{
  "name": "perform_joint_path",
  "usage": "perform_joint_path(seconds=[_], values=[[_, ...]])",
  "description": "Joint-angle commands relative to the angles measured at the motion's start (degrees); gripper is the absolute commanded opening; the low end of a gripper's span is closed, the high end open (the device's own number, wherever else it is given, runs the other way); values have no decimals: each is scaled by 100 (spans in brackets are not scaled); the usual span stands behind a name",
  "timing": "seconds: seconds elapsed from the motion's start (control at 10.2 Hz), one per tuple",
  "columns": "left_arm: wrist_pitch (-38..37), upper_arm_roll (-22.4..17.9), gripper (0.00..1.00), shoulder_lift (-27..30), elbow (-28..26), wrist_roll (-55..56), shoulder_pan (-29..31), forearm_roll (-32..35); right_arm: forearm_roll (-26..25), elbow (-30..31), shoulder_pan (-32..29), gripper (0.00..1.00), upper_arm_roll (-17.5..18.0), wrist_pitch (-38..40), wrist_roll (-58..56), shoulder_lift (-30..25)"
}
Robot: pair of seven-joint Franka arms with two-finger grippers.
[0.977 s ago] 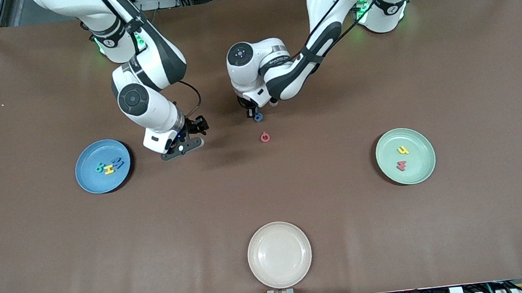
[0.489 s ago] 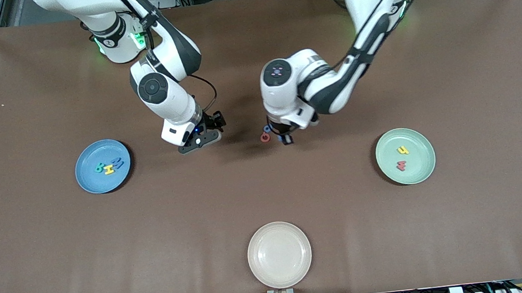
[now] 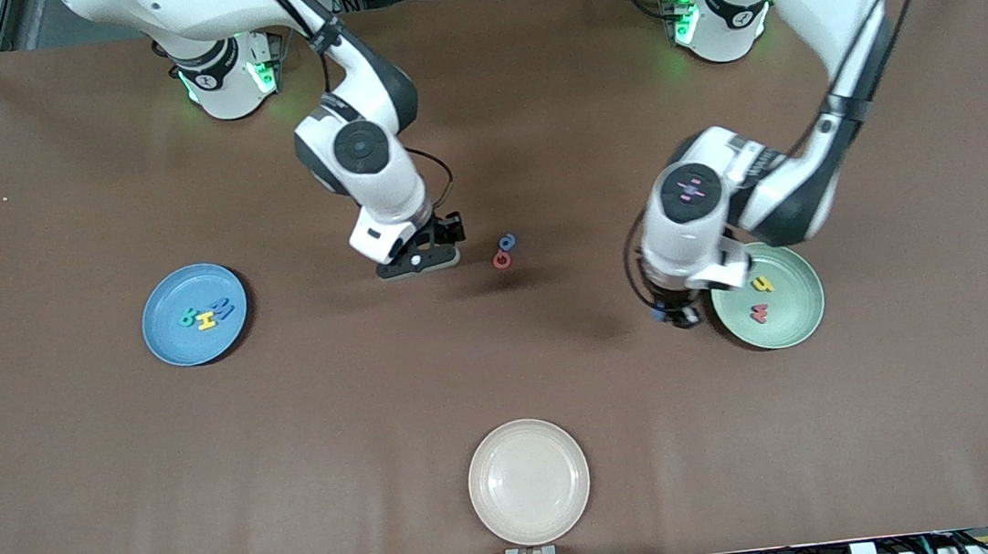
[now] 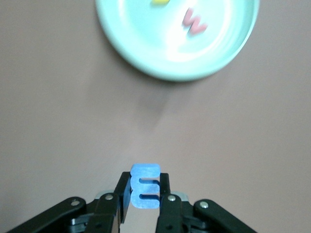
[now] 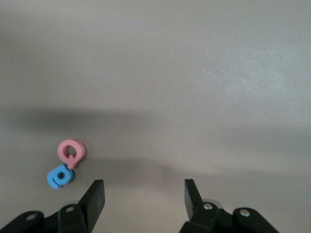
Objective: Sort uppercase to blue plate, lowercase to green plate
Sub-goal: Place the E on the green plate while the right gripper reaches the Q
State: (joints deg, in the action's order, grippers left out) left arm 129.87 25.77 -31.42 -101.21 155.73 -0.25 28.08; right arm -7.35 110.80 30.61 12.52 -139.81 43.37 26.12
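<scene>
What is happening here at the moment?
Two arms sort foam letters onto plates. The left gripper is shut on a blue letter and holds it over the table beside the green plate, which has a yellow letter and a red letter. The right gripper hangs open near a red ring letter and a small blue letter. The blue plate holds three letters.
</scene>
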Motion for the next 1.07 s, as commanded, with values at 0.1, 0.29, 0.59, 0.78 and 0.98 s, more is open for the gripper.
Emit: perform_joint_path(seconds=[0.1,0.29,0.59,0.78,0.98], values=[[-6,148,0,22,-171,-278,893,163,-522,-795,155,75,137,147,1846,735],[-6,183,0,22,-320,-577,1158,145,-540,-1164,339,76,154,165,2428,1052],[-6,297,0,66,-593,-798,1509,137,-566,-1683,489,74,154,156,2826,1553],[-93,333,100,75,-628,-799,1554,137,-654,-1877,525,72,154,156,3088,1764],[-296,333,100,66,-620,-781,1537,137,-1099,-2062,630,72,154,165,3615,1967]])
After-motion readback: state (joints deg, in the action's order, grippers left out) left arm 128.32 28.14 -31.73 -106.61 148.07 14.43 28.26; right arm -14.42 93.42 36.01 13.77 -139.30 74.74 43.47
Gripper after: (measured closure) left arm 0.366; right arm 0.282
